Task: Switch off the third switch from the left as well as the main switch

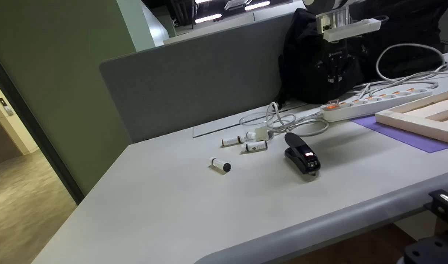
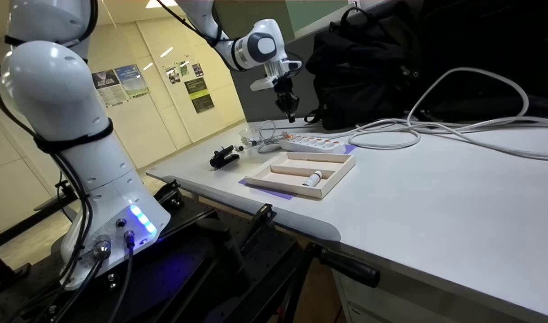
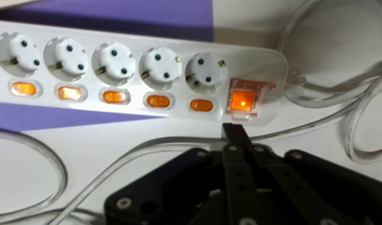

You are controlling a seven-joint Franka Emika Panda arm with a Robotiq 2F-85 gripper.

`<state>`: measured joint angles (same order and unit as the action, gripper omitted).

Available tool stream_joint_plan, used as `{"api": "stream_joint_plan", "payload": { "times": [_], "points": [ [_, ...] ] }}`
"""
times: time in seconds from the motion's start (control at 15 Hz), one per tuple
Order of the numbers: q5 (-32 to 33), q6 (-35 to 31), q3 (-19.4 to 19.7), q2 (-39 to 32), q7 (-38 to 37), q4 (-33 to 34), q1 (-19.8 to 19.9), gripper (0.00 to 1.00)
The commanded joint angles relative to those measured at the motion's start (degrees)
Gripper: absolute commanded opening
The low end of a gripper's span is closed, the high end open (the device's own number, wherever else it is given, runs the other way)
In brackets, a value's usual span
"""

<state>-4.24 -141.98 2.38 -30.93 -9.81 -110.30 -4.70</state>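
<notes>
A white power strip [image 3: 256,59] lies on the table and shows in both exterior views [image 1: 378,106] [image 2: 312,144]. In the wrist view its main switch [image 3: 243,100] glows orange at the right end, with a raised clear red cover. A row of orange rocker switches runs leftwards from it. The two nearest the main switch [image 3: 201,105] [image 3: 158,101] look dull. The third from it [image 3: 114,97] and those further left [image 3: 69,93] [image 3: 23,89] look brighter. The leftmost is cut off. My gripper [image 3: 236,126] is shut and empty. It hangs above the strip's main-switch end, apart from it [image 1: 334,79] [image 2: 292,119].
White cables [image 3: 166,147] loop beside the strip. Black bags [image 2: 359,72] and a grey partition [image 1: 202,80] stand behind. A wooden tray [image 2: 341,175] holding a small bottle [image 2: 313,178] lies on purple paper [image 1: 403,135]. A black stapler [image 1: 303,154] and several small bottles [image 1: 220,164] lie nearby.
</notes>
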Motion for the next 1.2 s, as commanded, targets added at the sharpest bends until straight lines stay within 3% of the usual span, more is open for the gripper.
{"api": "stream_joint_plan", "payload": {
  "times": [0.0, 1.13],
  "points": [
    [-3.11, 5.46, -2.19, -0.78, -0.41, 1.54, 2.0, 0.0],
    [-11.41, -5.24, -6.01, -6.37, 3.56, 1.73, 6.23, 0.0]
  ]
}}
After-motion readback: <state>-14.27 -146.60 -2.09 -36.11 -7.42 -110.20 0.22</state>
